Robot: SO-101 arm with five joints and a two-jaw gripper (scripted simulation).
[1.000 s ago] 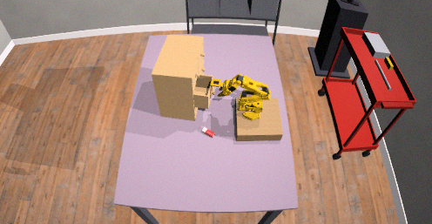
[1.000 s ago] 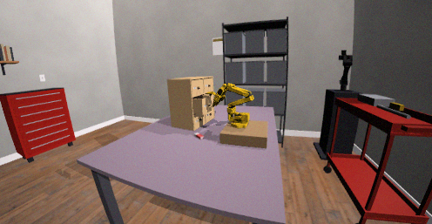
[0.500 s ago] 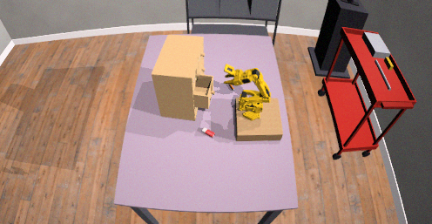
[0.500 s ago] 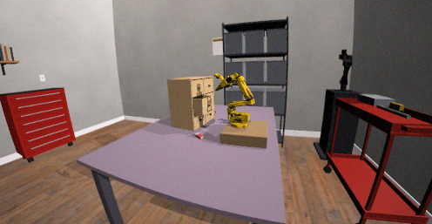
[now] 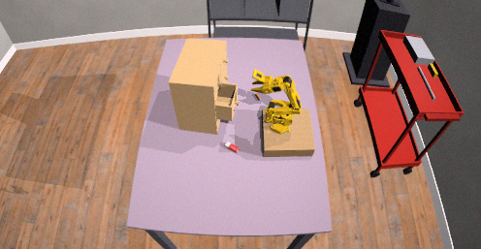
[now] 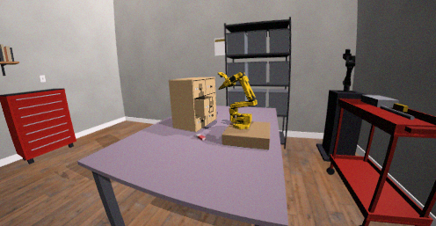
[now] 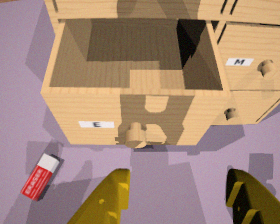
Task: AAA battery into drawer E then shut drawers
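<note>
The tan chest (image 5: 199, 84) stands upright on the purple table. One drawer (image 5: 227, 101) is pulled out towards the arm. In the wrist view this drawer (image 7: 134, 63) looks empty, and the label on its front reads E. My gripper (image 5: 257, 78) hangs above the table just in front of the open drawer. It is slightly open with nothing between its fingers. A small dark orange stick, probably the AAA battery (image 5: 258, 96), lies on the table below the arm. It is not in the wrist view.
A red and white eraser (image 5: 232, 146) lies on the table near the chest's front corner; it also shows in the wrist view (image 7: 40, 176). The arm stands on a wooden block (image 5: 288, 133). Shut drawers with knobs (image 7: 260, 70) are beside the open one.
</note>
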